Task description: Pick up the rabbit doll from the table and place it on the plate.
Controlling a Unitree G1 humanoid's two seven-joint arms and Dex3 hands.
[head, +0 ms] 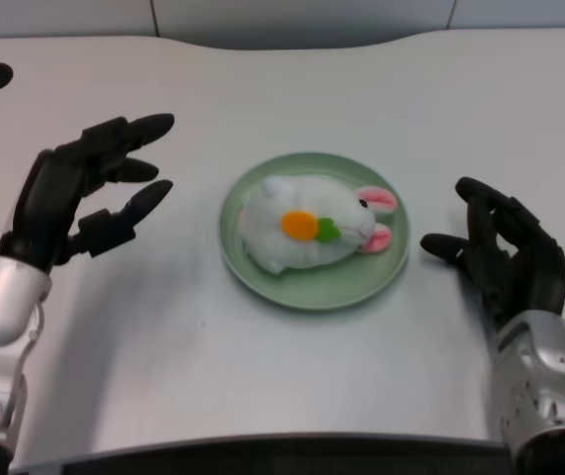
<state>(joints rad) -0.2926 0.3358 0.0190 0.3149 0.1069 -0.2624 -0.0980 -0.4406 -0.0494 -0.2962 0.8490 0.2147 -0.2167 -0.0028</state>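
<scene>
The rabbit (314, 226) lies on its side in the plate (262, 280) at the centre of the surface (183, 366), ears toward 3 o'clock, its far side hidden. At 9 o'clock of the plate, well apart, the left hand (79, 193) hovers with fingers (143, 201) spread, holding nothing; its forearm is cut off at the lower left edge.

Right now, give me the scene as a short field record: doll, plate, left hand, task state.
doll: rabbit doll lying on the plate, pink ears toward the right hand's side, orange carrot on its body
plate: green plate at table centre
left hand: left hand beside the plate, apart from it, fingers spread, holding nothing
table: white table
task state: doll appears placed
</scene>
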